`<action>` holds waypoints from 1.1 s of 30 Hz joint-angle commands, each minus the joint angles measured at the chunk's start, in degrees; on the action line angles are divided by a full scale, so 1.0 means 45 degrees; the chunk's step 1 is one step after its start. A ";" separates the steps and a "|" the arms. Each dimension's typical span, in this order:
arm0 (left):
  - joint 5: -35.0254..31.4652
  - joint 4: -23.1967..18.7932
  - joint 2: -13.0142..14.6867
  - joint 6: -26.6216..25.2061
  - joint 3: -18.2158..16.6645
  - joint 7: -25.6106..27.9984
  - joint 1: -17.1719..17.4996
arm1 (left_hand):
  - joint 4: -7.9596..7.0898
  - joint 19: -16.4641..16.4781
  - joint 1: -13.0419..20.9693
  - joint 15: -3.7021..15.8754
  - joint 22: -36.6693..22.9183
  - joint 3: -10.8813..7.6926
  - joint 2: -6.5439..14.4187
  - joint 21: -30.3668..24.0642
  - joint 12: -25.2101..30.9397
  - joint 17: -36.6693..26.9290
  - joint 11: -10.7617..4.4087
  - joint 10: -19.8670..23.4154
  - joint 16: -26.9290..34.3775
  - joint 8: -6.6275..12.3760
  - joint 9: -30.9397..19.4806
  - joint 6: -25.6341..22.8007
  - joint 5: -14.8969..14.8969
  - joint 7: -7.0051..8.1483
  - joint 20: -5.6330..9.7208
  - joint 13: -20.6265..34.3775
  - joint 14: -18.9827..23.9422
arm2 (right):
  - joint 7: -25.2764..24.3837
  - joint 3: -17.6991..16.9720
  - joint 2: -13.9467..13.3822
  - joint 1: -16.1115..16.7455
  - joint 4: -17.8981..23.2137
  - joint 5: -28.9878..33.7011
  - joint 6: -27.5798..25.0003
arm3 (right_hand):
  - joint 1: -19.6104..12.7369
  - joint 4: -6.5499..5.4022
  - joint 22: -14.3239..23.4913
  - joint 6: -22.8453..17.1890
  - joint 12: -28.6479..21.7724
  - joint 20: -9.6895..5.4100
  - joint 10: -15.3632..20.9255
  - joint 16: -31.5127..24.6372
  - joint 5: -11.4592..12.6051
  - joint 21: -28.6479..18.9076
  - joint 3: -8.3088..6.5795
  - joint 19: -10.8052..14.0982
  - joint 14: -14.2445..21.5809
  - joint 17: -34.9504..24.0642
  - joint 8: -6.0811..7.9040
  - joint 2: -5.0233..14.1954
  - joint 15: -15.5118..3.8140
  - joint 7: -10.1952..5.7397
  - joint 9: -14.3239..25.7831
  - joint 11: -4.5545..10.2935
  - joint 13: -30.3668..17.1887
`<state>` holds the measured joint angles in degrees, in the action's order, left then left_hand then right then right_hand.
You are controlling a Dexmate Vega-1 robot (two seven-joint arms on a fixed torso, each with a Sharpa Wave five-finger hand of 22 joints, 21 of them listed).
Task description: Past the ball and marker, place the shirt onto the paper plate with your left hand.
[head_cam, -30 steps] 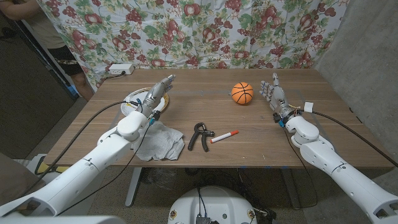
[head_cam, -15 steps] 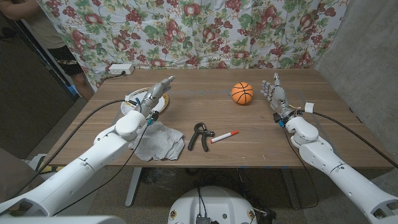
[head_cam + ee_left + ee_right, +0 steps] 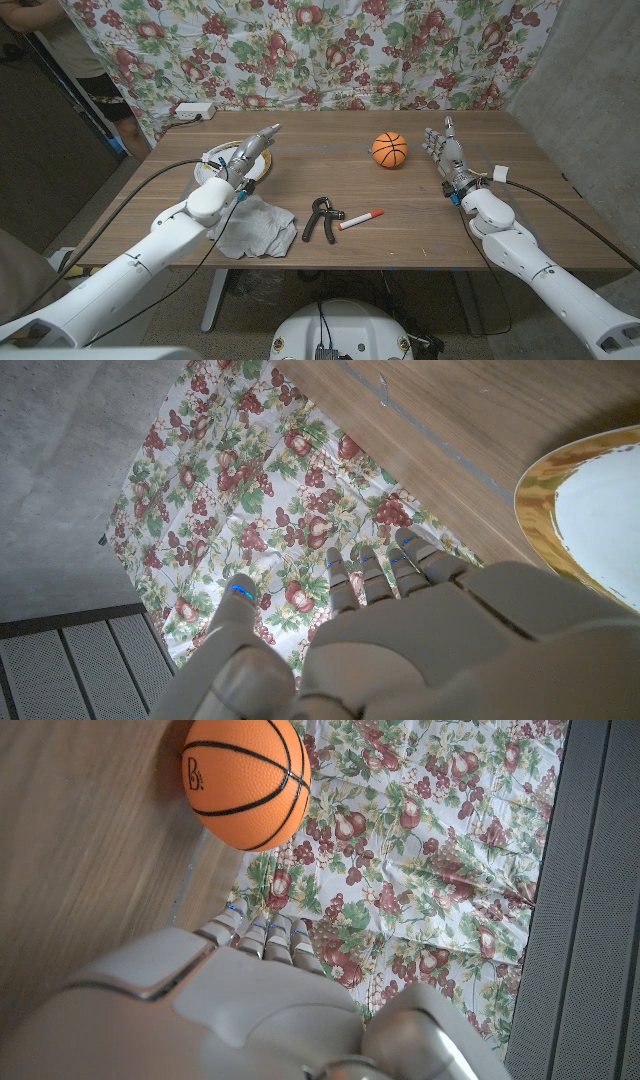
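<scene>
The robot's left hand (image 3: 248,152), fingers extended and holding nothing, hovers over the one paper plate (image 3: 207,166); the single shirt (image 3: 255,226) lies crumpled on the table (image 3: 400,215) just nearer. Hovering on, still open, looks the step ahead. One ball (image 3: 390,149), one marker (image 3: 361,219), one grip trainer (image 3: 322,217); right hand (image 3: 446,153) open.

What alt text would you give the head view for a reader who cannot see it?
The robot's left hand hovers open over a paper plate at the wooden table's left side, while a crumpled grey shirt lies on the table beside its forearm. Toward the middle lie a black hand gripper and a marker, with an orange ball behind them near the open right hand.
</scene>
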<state>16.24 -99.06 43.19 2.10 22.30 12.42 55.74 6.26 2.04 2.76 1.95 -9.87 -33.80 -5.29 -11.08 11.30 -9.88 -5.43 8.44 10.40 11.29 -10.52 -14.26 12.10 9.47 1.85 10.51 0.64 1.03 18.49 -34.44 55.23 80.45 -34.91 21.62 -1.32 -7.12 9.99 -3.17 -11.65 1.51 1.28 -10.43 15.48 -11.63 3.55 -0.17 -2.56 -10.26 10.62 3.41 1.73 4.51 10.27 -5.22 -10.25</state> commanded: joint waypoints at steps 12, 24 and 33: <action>-0.0442 -0.1143 0.0575 -0.1404 -0.0037 0.0188 0.0154 | 0.0102 0.0050 0.0075 0.0975 -0.0039 -0.0081 0.0007 -0.0015 0.0048 -0.0036 0.0047 -0.0028 0.0025 0.0044 -0.0027 -0.0050 0.0096 -0.0079 0.0369 0.0023 0.0048 | -0.0061 -0.0340 -0.0321 0.0417 0.0553 -0.0169 0.0058 | -0.0014 -0.0023 0.0074 -0.0021 -0.0060 -0.0031 0.0037 -0.0033 0.0090 0.0054 0.0097 -0.0023 -0.0067 -0.0026 0.0077 0.0136 -0.0078 0.0114 0.0060 -0.0036 -0.0062; -0.0784 -0.1743 0.0917 -0.2462 0.0100 0.0229 0.0043 | 0.0112 0.0038 0.0059 0.0946 -0.0041 -0.0073 0.0012 -0.0010 0.0043 -0.0039 0.0057 -0.0037 0.0013 0.0022 -0.0028 -0.0035 0.0085 -0.0113 0.0358 0.0023 0.0004 | -0.0410 -0.0426 -0.0532 0.0672 0.0947 -0.0056 -0.0286 | -0.0026 -0.0014 0.0073 -0.0028 -0.0057 -0.0031 0.0027 -0.0036 0.0112 0.0058 0.0105 -0.0026 -0.0062 -0.0025 0.0073 0.0148 -0.0096 0.0112 0.0060 -0.0025 -0.0061; -0.1182 -0.2375 0.1229 -0.3350 0.0168 0.0447 0.0118 | 0.0118 0.0029 0.0048 0.0941 -0.0042 -0.0067 0.0015 -0.0007 0.0048 -0.0040 0.0048 -0.0021 0.0015 0.0020 -0.0029 -0.0053 0.0080 -0.0090 0.0352 0.0024 -0.0001 | -0.0316 -0.0493 -0.0547 0.0728 0.0997 -0.0138 -0.0209 | -0.0031 -0.0009 0.0073 -0.0028 -0.0067 -0.0041 0.0054 -0.0043 0.0122 0.0052 0.0110 -0.0005 -0.0045 -0.0024 0.0070 0.0157 -0.0107 0.0104 0.0059 -0.0050 -0.0061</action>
<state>12.89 -106.48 47.05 -8.00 22.60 13.52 56.10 6.49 2.05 2.76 1.95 -9.88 -34.05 -5.29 -11.08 11.30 -9.88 -5.21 8.21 10.40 11.29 -10.52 -14.10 12.10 9.31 1.84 10.51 0.65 -0.14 16.68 -36.52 57.88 84.03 -35.42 21.04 -1.32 -6.88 9.99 -3.16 -11.65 1.52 1.28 -10.43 15.70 -11.63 3.79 -0.18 -2.76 -10.26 10.62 3.41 1.54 4.51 10.27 -5.22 -10.25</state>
